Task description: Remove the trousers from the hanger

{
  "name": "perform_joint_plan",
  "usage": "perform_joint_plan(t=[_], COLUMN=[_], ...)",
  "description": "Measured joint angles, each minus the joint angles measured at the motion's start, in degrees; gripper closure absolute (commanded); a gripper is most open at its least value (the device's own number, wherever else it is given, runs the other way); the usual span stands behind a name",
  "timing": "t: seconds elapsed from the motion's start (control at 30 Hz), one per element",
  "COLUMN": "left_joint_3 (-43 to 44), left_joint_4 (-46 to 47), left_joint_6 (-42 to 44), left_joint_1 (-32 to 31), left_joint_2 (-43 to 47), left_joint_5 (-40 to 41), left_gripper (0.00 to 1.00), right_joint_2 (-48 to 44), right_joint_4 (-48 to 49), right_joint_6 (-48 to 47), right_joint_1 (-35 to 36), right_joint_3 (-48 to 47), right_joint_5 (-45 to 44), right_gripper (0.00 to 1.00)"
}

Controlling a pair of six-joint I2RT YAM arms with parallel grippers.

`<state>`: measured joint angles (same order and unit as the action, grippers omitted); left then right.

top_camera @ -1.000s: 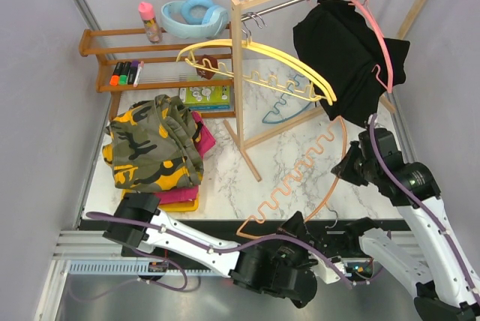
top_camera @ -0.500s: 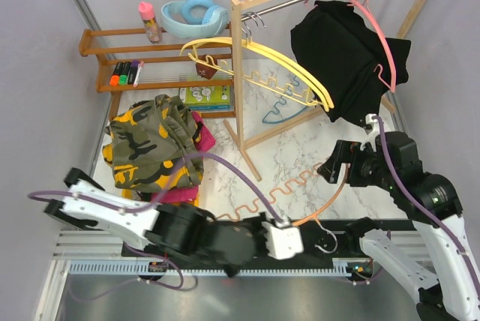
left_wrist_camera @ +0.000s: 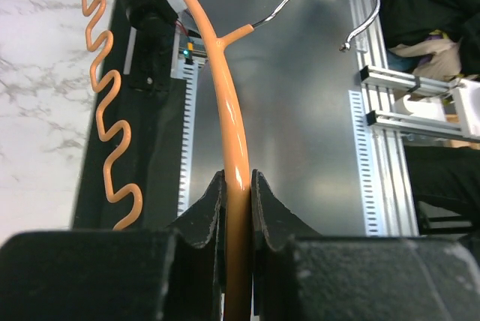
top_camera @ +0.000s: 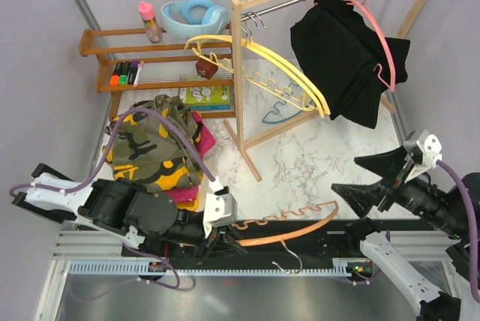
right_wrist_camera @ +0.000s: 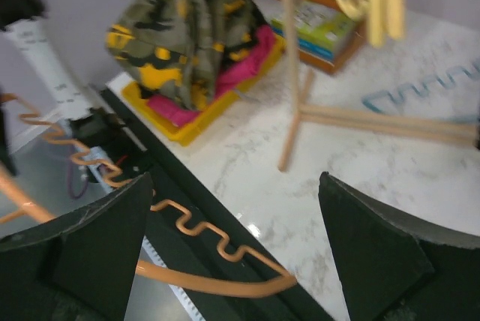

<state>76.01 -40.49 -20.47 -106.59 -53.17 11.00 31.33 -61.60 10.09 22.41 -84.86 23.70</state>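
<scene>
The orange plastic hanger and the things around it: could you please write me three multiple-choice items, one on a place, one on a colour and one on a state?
1. Where is the black cloth garment?
A. On the marble table
B. Hanging on the pink plastic hanger
C. On the wooden shelf

2. What colour is the tray under the olive-and-yellow camouflage cloth garment?
A. Blue
B. White
C. Yellow

3. How is the left gripper?
A. Shut on the orange plastic hanger
B. Open and empty
C. Out of view

Answers: 1 B, it drapes from that hanger; 2 C, a yellow rim shows beneath the pile; 3 A, the left wrist view shows both fingers pressed against the hanger's bar.
</scene>
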Motion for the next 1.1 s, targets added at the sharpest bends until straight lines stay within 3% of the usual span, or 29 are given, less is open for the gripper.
perform_joint_plan(t=[0.2,0.3,0.53,0.8,0.9,1.0,1.03,1.1], left_joint_3=[0.0,0.0,-0.1,1.6,2.7,3.0,3.0,3.0], left_joint_4=[0.7,2.2,4.6,7.0,7.9,8.0,8.0,8.0], left_joint_6=[-9.3,-14.1,-21.7,-24.3,-24.3,-24.3,-24.3,-24.8], left_joint_1=[0.8,0.8,0.8,0.8,0.8,0.8,0.8,0.8], left_joint_2=[1.3,3.0,7.1,7.2,5.6,5.0,5.0,4.9], left_joint_5=[-2.3,-2.3,-0.5,2.0,2.0,2.1,2.3,2.5], left_gripper=[0.98,0.98,0.98,0.98,0.98,0.98,0.98,0.98], right_joint_2=[-0.7,0.2,0.7,0.4,0.6,0.9,1.0,1.1], right_joint_4=[13.3,17.6,27.6,34.2,35.4,36.3,36.5,37.0], right_joint_6=[1.4,2.8,7.1,13.5,14.1,14.0,14.1,13.9], right_joint_1=[0.3,-0.1,-0.1,1.0,1.8,2.8,3.1,3.4], right_joint_3=[8.0,11.1,12.8,19.2,19.2,19.7,20.1,21.1], right_joint_5=[25.6,33.9,44.8,47.6,47.8,48.4,48.5,48.5], right_gripper=[0.02,0.02,0.02,0.04,0.14,0.49,0.67,0.71])
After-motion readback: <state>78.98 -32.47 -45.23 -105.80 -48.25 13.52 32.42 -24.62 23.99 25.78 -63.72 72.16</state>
